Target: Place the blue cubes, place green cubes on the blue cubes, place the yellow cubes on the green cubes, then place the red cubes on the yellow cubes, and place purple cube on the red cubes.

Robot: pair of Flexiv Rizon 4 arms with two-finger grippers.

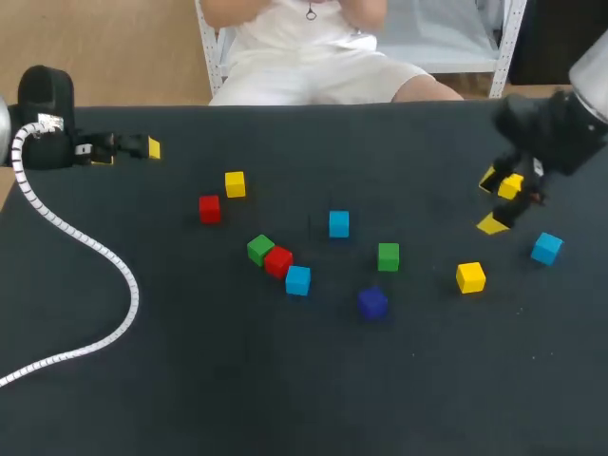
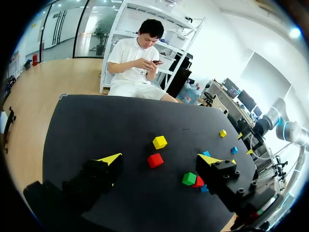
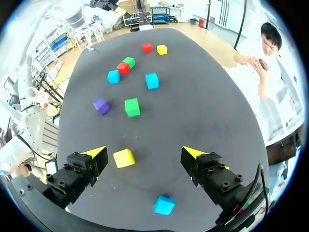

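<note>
Everywhere across the black table [image 1: 190, 380], single cubes [image 1: 339, 224] lie unstacked.

Left arm [image 1: 43, 114] is held well above the table at the far left side, its wrist turned so the left gripper [image 1: 128, 149] points in toward the middle. A white ribbed cable [image 1: 95, 249] loops off the wrist. From its own wrist camera, the yellow-tipped fingers [image 2: 110, 158] stand wide apart, gripping nothing. Over on the other side, the right arm [image 1: 560, 128] comes in from the far right corner with the right gripper [image 1: 496, 202] angled downward above the table [image 1: 190, 380]. Its fingers [image 3: 95, 152] are spread wide too, and it holds nothing.
</note>
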